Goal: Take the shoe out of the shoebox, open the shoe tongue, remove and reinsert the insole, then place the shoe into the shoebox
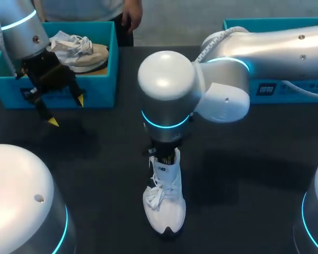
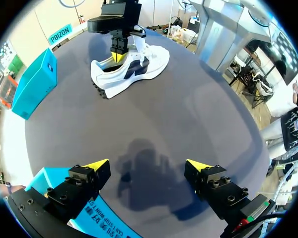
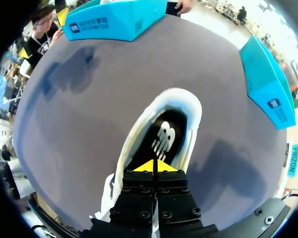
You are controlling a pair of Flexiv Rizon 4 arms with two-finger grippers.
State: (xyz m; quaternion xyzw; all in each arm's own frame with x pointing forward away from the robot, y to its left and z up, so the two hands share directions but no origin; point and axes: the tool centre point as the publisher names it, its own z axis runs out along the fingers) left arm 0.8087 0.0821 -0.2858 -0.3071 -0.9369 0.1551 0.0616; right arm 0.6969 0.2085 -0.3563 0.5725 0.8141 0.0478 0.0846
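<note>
A white sneaker lies on the black table, toe toward the front edge. My right gripper stands straight down over the shoe's opening, largely hidden under its own wrist. In the right wrist view the gripper is shut, yellow tips pressed together with nothing seen between them, just above the black insole. The left wrist view shows those tips dipping into the sneaker. My left gripper hangs open and empty in front of the teal shoebox; its fingers stand wide apart.
A second pale shoe lies in the left shoebox. Another teal box sits at the back right, partly behind my right arm. The left gripper hovers over the table just in front of the left box.
</note>
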